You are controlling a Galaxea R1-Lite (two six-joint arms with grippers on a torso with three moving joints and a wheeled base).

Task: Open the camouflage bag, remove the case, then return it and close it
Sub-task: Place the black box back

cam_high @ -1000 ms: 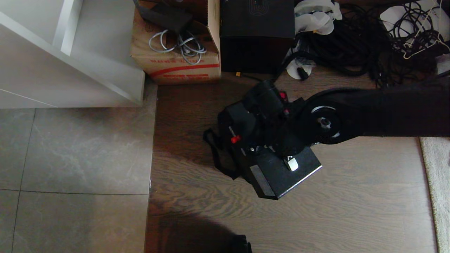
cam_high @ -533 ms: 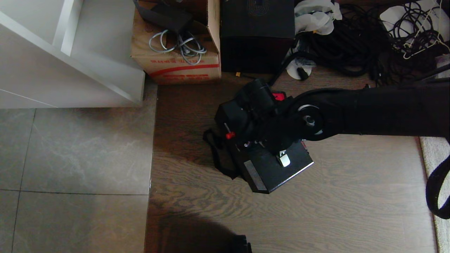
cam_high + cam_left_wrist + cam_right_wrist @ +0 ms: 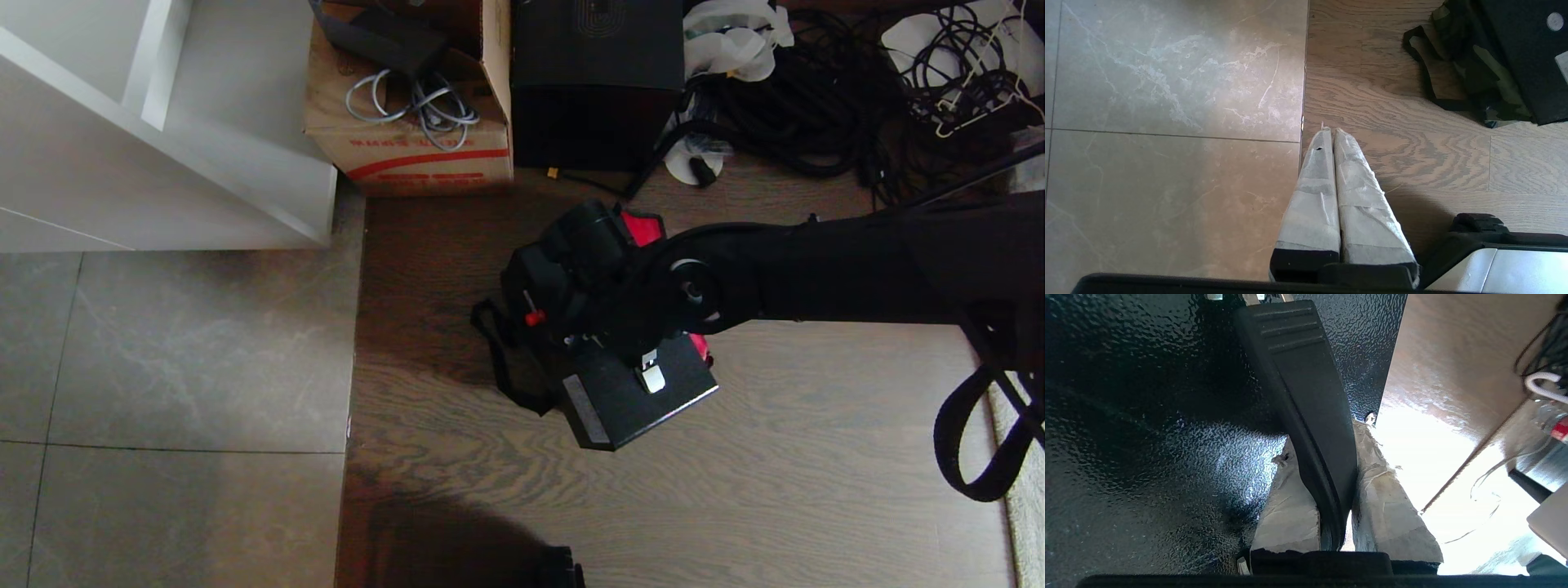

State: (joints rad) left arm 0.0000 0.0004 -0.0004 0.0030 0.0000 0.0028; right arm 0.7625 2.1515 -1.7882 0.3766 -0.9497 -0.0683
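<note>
The case (image 3: 645, 400), a black hard box, hangs tilted over the open camouflage bag (image 3: 522, 327), hiding most of it. The bag's red lid lining (image 3: 641, 229) shows behind my right arm. My right gripper (image 3: 649, 367) is shut on the case's black top handle (image 3: 1306, 388), one taped finger (image 3: 1290, 510) on each side of it. In the left wrist view the bag's green camouflage side (image 3: 1486, 69) and black strap (image 3: 1429, 81) lie on the wood floor, with the case (image 3: 1527, 49) above them. My left gripper (image 3: 1329, 131) is parked low with its taped fingers pressed together, empty.
Behind the bag stand a brown cardboard carton (image 3: 408, 131) and a taller plain black box (image 3: 596, 82). Tangled black cables (image 3: 816, 106) fill the back right. A white cabinet (image 3: 163, 139) stands at the left over grey tiles (image 3: 163, 367). A black strap loop (image 3: 971, 441) hangs from my right arm.
My right arm has drawn in and carried the case a little left and lower, over the bag. More red lining shows now. The left gripper has not moved.
</note>
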